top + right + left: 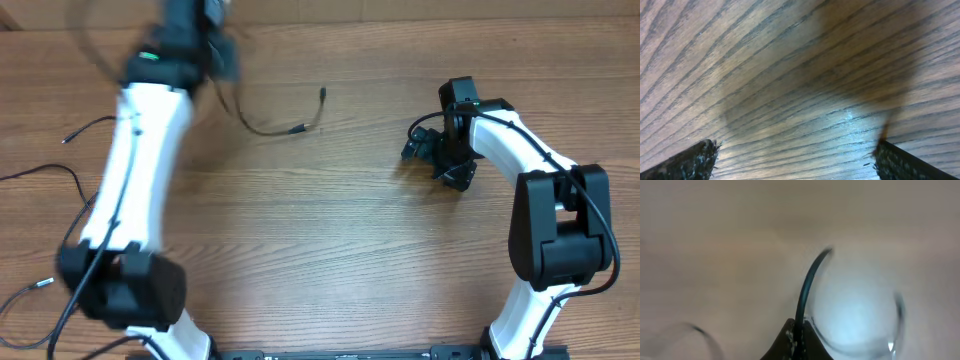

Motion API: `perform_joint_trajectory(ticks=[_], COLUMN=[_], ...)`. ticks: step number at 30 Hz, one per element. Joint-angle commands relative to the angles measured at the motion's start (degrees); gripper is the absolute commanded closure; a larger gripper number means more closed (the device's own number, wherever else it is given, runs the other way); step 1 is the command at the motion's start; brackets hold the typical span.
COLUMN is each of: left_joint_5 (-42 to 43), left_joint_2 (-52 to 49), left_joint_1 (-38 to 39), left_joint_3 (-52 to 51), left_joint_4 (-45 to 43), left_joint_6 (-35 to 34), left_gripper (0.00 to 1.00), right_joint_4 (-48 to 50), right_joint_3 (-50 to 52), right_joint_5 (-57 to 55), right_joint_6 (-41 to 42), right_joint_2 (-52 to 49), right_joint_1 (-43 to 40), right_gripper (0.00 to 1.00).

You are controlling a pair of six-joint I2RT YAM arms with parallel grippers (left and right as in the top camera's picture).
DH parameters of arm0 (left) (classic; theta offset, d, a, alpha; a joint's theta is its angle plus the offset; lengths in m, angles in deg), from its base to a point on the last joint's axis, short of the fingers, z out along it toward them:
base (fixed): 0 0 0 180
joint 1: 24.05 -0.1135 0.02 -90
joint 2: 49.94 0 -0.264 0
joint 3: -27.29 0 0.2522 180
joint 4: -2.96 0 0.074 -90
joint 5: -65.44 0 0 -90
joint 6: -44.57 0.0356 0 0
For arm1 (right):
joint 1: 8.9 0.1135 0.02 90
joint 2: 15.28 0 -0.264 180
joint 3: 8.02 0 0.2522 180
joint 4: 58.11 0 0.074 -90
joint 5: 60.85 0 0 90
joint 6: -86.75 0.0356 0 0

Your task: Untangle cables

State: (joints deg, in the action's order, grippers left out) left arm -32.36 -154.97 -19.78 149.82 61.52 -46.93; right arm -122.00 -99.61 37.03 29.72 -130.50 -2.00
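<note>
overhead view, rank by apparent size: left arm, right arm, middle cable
1. left arm, though blur and nearness to the camera may inflate it
2. right arm
3. middle cable, thinnest by far

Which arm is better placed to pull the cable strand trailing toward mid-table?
Left. The left gripper is shut on that cable; the right gripper is open above bare table, nothing between its fingers.

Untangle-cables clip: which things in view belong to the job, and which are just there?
Job:
- held cable, pinched in the left gripper
- loose cables, lying beside the left arm
- right gripper, open and empty

Just there:
- wooden table
- right arm's own wire
</note>
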Motion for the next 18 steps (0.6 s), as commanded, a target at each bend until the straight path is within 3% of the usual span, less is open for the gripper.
perform_joint_trajectory(ticks=[1,5,11,13,15,18], left_joint_5=[-12.6,-15.3,-10.3,-2.8,2.3,4.7], left_joint_2=[2.4,2.4,2.4,2.3,1.7,0.2], left_joint_1=[-7.0,-18.1,-29.9,-31.8,-32.4,-31.5], left_joint_3=[6.5,7.0,7.0,6.8,6.7,6.7], left_joint_4=[-4.0,-10.0,-9.3,-8.8,-8.4,-7.3], left_joint_6=[0.2,-0.4,-9.8,-9.9,-9.8,-8.9], left_gripper=[0.96,0.96,0.95,0.82,0.77,0.92], right_joint_4=[0.2,-0.1,0.0,0.3,0.6,0.8], right_joint_3=[1.4,1.4,1.4,1.4,1.4,1.4], right_joint_5=[-0.8,-1.5,-1.9,-1.9,-1.9,-1.8], right_joint_6=[-0.5,-1.8,-1.9,-1.9,-1.8,-1.8], right_joint_2=[0.3,0.3,0.3,0.3,0.3,0.3], right_joint_1=[0.3,0.3,0.3,0.3,0.3,0.3], right_gripper=[0.0,0.0,0.0,0.0,0.0,0.0])
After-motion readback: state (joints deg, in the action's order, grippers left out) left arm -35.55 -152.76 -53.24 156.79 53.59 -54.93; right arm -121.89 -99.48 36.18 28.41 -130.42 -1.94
